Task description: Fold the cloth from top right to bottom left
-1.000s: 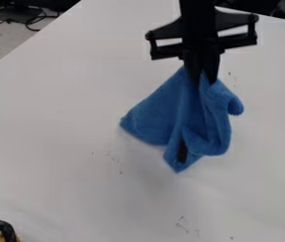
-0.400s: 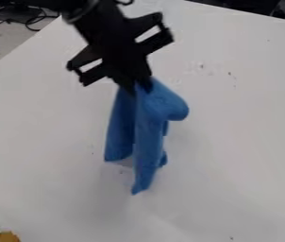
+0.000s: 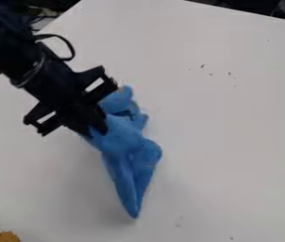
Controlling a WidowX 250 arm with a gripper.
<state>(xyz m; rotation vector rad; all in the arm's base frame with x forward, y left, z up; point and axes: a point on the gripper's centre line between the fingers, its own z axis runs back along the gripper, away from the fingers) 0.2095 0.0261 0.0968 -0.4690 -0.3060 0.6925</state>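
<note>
Over these last moments I have swung from the upper right of the view down and to the left, and the soft blue fabric cloth [image 3: 123, 140] has come along with me. My black two-finger pincer [image 3: 96, 131] is clamped on a gathered part of it near its left edge. Before, the cloth hung beneath me in loose drapes; now it slants across the middle of the white worktop [image 3: 233, 142], one bunched lobe beside me on the upper right and a long, tapering end pointing towards the bottom of the view. How much of it bears on the surface I cannot tell.

My travel matches the asked direction, top right to bottom left, but I judge that I have been carrying the whole cloth rather than one corner over a lying half. No flat lower layer shows for a fold to land on, so I would call the job well short of done.

Next, I think, I should lower the cloth so that its tapering end settles first, ease my grip further down and left, and only then let go. If I release it bunched like this, it will probably slump into a heap, and I would have to spread it before trying the fold again.
</note>
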